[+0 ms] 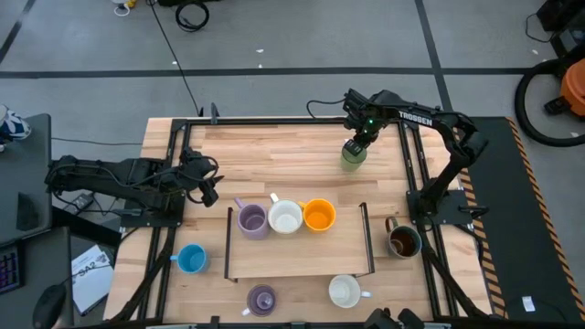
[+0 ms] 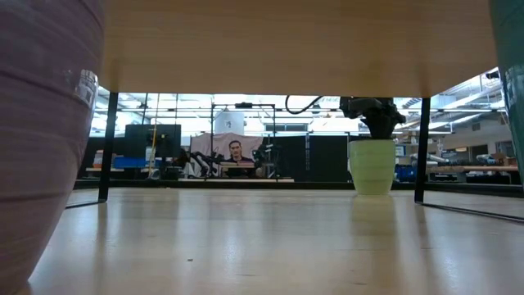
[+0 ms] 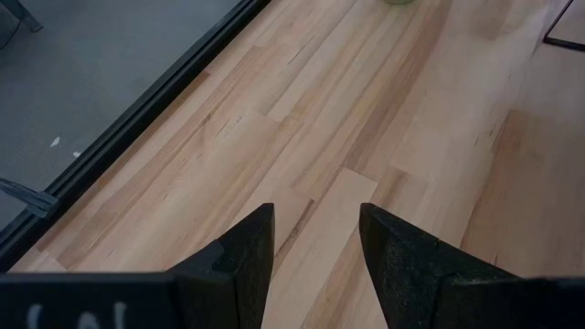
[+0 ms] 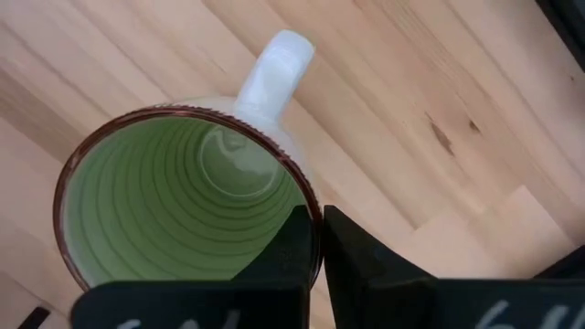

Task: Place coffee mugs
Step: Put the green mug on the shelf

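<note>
Mug [image 1: 353, 154], green, stands upright at the table's [image 1: 274, 146] far side, away from the rack [image 1: 366, 239]. Right gripper [image 4: 318, 239] pinches its rim, one finger inside. Left gripper [image 3: 315, 239] waits apart, fingers parted, empty. Such a thin rim hold may let the mug swing or slip when lifted.

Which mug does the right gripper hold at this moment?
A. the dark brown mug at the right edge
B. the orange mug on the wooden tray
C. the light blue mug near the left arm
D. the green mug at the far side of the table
D: the right gripper is shut on the rim of the round green ceramic mug, fingers pinching its wall.
</note>
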`<state>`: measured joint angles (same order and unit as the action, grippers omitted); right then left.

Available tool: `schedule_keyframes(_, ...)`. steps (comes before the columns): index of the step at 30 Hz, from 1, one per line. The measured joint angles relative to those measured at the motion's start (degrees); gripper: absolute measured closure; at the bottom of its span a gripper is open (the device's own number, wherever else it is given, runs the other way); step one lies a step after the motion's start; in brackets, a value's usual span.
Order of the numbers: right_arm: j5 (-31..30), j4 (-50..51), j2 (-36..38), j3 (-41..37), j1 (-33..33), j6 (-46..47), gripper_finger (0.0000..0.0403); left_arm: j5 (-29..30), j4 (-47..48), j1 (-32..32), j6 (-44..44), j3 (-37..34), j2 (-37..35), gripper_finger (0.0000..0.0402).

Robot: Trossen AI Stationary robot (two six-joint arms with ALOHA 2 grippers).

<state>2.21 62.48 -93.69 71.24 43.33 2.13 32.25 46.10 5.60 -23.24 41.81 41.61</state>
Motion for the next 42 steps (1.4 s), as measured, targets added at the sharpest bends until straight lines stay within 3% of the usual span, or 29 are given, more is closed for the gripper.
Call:
schedule_keyframes(10, 3.2, 3.2, 0.6, 0.8, -0.1, -3.7, 0.0385, 0.0, 0.0, 0.0, 0.0, 0.0, 0.0, 0.0232)
schedule_keyframes(22, 3.2, 22.6, 0.7, 20.8, -2.9, -6.3, 0.0385, 0.0, 0.0, 0.0, 0.0, 0.0, 0.0, 0.0232)
schedule_keyframes(27, 3.4, 27.6, 1.1, 30.3, -7.0, -6.6, 0.0385, 0.0, 0.0, 0.0, 0.0, 0.0, 0.0, 0.0232)
schedule_keyframes(31, 7.8, 27.7, 1.8, 35.8, -11.2, -6.6, 0.0385, 0.0, 0.0, 0.0, 0.0, 0.0, 0.0, 0.0232)
schedule_keyframes(35, 10.9, 27.5, 1.9, 38.9, -16.0, -4.4, 0.0385, 0.0, 0.0, 0.0, 0.0, 0.0, 0.0, 0.0232)
schedule_keyframes(42, 11.0, 27.6, 3.7, 39.4, -24.0, 1.0, 0.0385, 0.0, 0.0, 0.0, 0.0, 0.0, 0.0, 0.0232)
